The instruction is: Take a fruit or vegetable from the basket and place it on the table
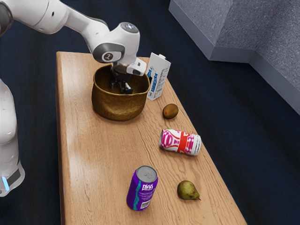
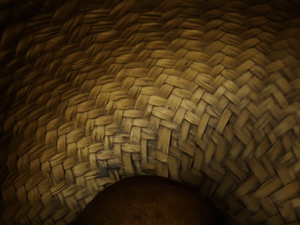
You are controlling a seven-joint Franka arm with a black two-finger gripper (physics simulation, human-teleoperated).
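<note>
On the wooden table (image 1: pixel 98 159) stands a woven basket (image 1: pixel 117 107). Inside it reaches the black gripper (image 1: pixel 124 88); whether its fingers are spread or closed cannot be told. A brown rounded fruit (image 2: pixel 150 204) is in the basket, at the gripper.

The arm (image 1: pixel 77 22) bends over, its black gripper (image 1: pixel 122 88) pointing downward

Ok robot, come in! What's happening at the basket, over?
Black gripper down inside brown woven basket. Rounded dark-brown thing, probably fruit, close under it; can't tell if held. Tall white carton beside basket, might get bumped.
</note>
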